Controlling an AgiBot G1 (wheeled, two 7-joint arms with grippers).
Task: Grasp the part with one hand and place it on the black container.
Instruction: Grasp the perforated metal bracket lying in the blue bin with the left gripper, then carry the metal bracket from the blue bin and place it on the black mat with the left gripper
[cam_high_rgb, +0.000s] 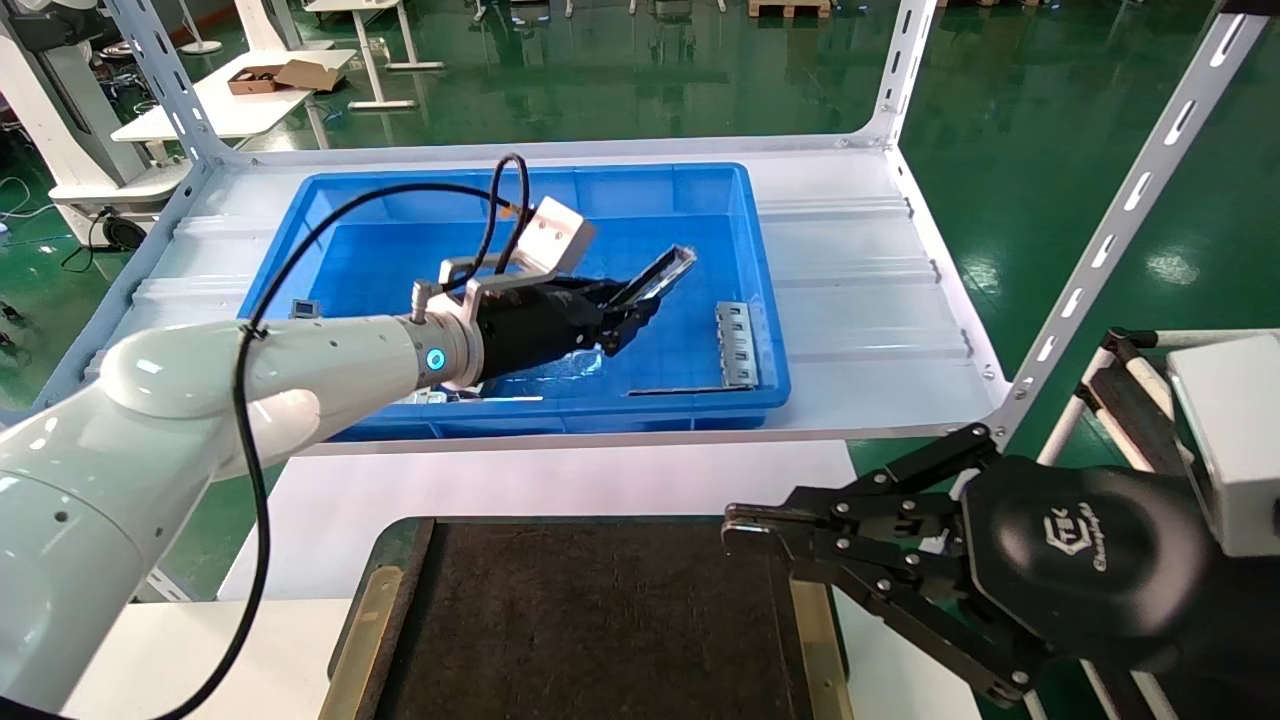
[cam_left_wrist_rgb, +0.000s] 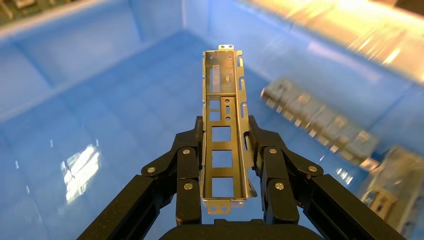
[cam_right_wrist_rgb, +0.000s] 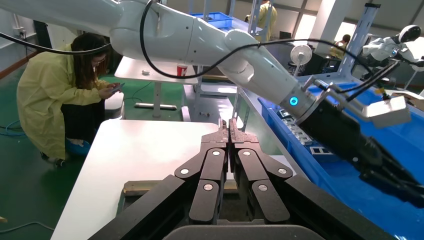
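Observation:
The part (cam_high_rgb: 660, 274) is a long silver-grey metal channel with square cut-outs and small edge tabs. My left gripper (cam_high_rgb: 626, 314) is shut on its lower end and holds it tilted up above the floor of the blue bin (cam_high_rgb: 768, 300). In the left wrist view the part (cam_left_wrist_rgb: 223, 100) sticks out ahead from between the fingers of the left gripper (cam_left_wrist_rgb: 225, 131). The black container (cam_high_rgb: 600, 620), a dark felt tray with brass side strips, lies at the near edge. My right gripper (cam_high_rgb: 742, 530) is shut and empty over the tray's right side; the right wrist view shows its (cam_right_wrist_rgb: 229, 125) fingers pressed together.
A flat multi-slot metal plate (cam_high_rgb: 737, 345) lies at the bin's right side, also in the left wrist view (cam_left_wrist_rgb: 320, 122). More metal pieces (cam_high_rgb: 440, 398) lie under my left arm. White shelf posts (cam_high_rgb: 1110, 230) flank the bin. A person in yellow (cam_right_wrist_rgb: 65, 95) crouches beside the white table (cam_right_wrist_rgb: 140, 155).

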